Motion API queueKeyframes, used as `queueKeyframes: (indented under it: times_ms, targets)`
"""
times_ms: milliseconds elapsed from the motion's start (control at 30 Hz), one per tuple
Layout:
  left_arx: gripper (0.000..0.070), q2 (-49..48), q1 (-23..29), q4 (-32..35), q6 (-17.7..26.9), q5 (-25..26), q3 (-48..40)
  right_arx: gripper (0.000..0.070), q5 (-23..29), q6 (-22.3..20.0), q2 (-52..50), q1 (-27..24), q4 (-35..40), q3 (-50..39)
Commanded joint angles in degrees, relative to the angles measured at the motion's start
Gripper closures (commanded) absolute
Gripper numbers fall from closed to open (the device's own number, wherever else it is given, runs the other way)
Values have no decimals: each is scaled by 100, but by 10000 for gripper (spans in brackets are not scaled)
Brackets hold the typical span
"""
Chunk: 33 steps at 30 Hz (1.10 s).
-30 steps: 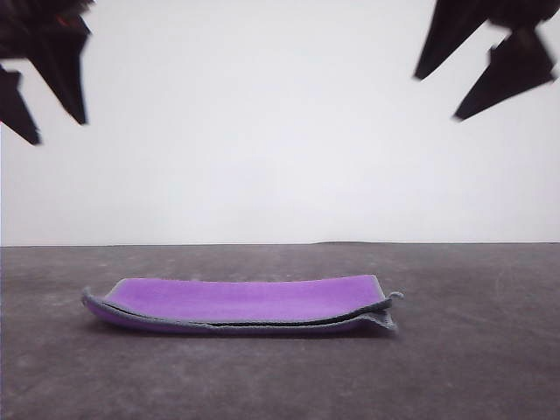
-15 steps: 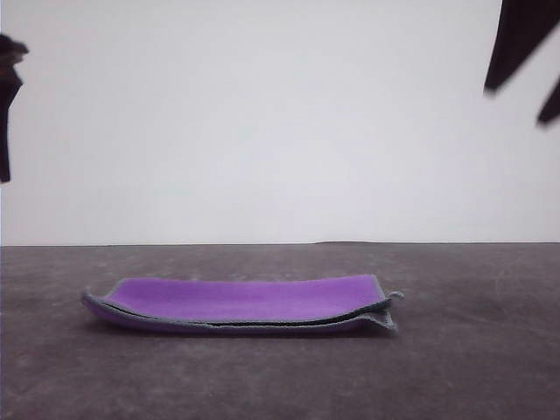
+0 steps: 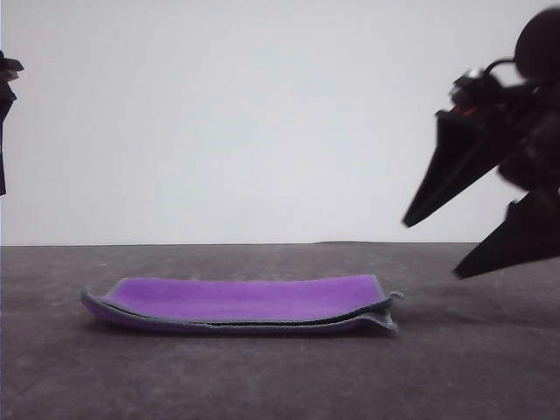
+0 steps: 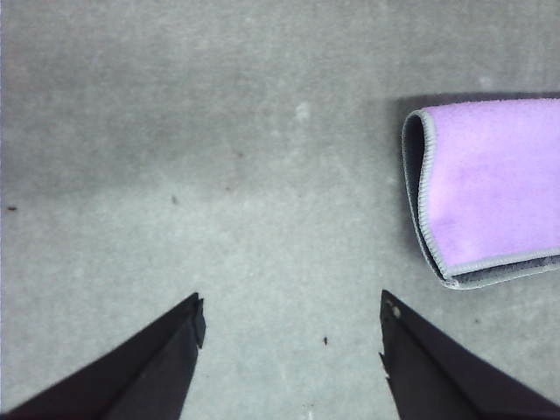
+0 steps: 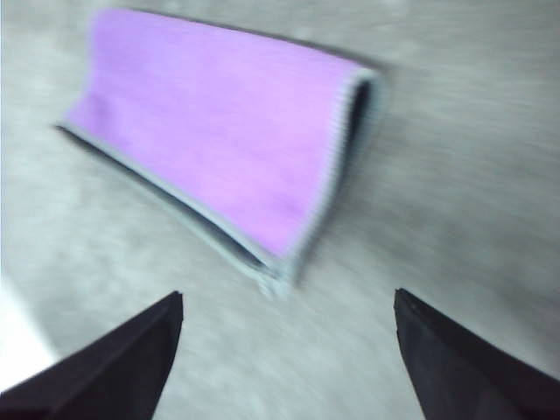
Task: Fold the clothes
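Observation:
The clothes (image 3: 245, 302) are one small cloth lying folded in half on the dark grey table (image 3: 280, 376), purple face up, grey stitched edging along its sides. My right gripper (image 3: 429, 249) hangs open just right of the cloth's right end, nothing between its fingers. The right wrist view is blurred and has the cloth (image 5: 227, 131) ahead of the open gripper (image 5: 284, 306). My left gripper (image 4: 289, 315) is open over bare table, with the cloth's folded end (image 4: 486, 188) off to one side. A dark part of the left arm (image 3: 4, 114) sits at the front view's left edge.
A plain white wall (image 3: 262, 122) stands behind the table. Bare table surface (image 4: 175, 157) surrounds the cloth on all sides.
The right gripper has come down from the upper right to just above the table beside the cloth's right end. The left arm has drawn off to the left edge. The cloth has not moved.

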Motion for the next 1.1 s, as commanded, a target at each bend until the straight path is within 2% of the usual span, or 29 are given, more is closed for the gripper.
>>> queueKeyframes:
  times_ms: [0,267,700,733,900,1067]
  targets:
    - [310,44,13,26,-52,-2,61,216,-237,239,296,37,216,48]
    - [310,44,13,26,-67,0,61,217,-467,676,955,128,967,48]
    - [310,44,11,20,-95,20,61,225,-473,1489,1500,608,1955,52]
    - [310,44,11,20,-100,20,61,238,-471,1549,1526,648,2016,52]
    - [310,44,11,12,-135,21,61,462,-406,1716,1642,780,2215,53]
    - [310,44,11,4,-138,22,61,616,-146,1711,1663,800,2240,56]
